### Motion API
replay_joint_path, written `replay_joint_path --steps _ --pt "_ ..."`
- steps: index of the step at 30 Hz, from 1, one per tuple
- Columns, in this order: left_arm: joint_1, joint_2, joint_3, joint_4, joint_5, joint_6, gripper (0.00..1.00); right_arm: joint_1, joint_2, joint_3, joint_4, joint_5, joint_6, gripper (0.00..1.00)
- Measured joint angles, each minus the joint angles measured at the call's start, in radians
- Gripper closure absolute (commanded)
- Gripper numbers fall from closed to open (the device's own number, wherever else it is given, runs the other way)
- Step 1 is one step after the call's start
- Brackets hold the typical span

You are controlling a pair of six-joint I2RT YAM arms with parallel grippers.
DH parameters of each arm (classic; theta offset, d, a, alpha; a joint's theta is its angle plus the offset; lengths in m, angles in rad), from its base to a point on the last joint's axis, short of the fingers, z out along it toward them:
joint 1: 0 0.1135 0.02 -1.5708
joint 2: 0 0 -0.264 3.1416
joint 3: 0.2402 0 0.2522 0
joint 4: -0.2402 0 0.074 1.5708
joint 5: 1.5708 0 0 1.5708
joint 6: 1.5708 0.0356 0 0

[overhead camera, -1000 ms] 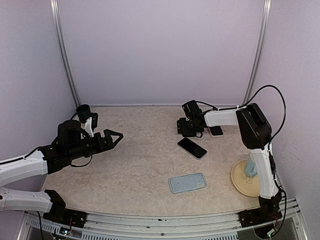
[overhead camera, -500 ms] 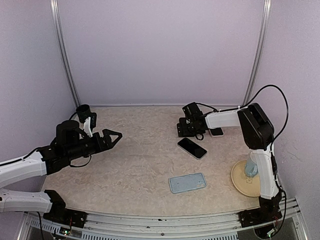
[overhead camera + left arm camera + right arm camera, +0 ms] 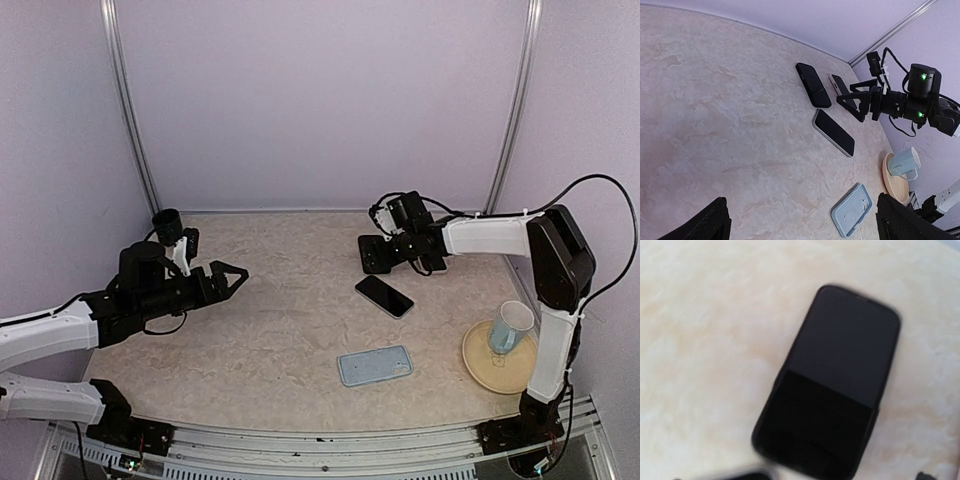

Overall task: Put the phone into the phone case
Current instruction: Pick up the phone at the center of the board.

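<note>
Phone (image 3: 384,296) lay flat on the counter (image 3: 280,340), right of centre and a little nearer the far edge than the near one. The light blue phone case (image 3: 375,365) lay apart from it, toward the near edge. I saw the left gripper (image 3: 234,279) hanging over the left half of the counter, jaws spread wide with nothing between them. The right gripper (image 3: 368,256) hovered just beyond the phone on the far-edge side, its jaws parted too and gripping nothing. Its wrist camera gave me a blurred look down on a black slab (image 3: 830,390) lying on the counter, and a second handset (image 3: 840,85) lay just beside that. By the near right corner a mug (image 3: 510,328) sat on a plate (image 3: 480,370).
</note>
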Motion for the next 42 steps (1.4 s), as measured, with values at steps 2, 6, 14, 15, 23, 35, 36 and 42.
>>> replay_joint_path --steps 2,6,14,15,23,35,36,42 --pt "0.0 0.017 0.0 0.009 0.005 0.0 0.01 0.0 -0.008 -0.018 -0.016 -0.026 -0.038 0.0" --pt "0.0 0.043 0.0 0.014 0.018 0.0 0.01 0.0 -0.008 -0.05 -0.055 -0.059 -0.105 0.0" --pt "0.0 0.052 0.0 0.014 0.022 0.0 0.01 0.0 -0.03 -0.142 -0.108 -0.118 -0.147 0.0" --pt "0.0 0.053 0.0 0.015 0.022 0.0 0.01 0.0 -0.033 -0.149 -0.112 -0.126 -0.15 0.0" --pt "0.0 0.075 0.0 0.031 0.029 -0.001 0.01 0.0 -0.035 -0.178 -0.118 -0.159 -0.171 0.0" --pt "0.0 0.079 0.0 0.045 0.04 -0.014 0.01 0.0 -0.028 -0.191 -0.119 -0.203 -0.212 0.01" --pt "0.0 0.079 0.0 0.045 0.04 -0.014 0.01 0.0 -0.025 -0.191 -0.119 -0.209 -0.215 0.01" --pt "0.0 0.079 0.0 0.046 0.04 -0.014 0.01 0.0 -0.013 -0.187 -0.126 -0.24 -0.223 0.04"
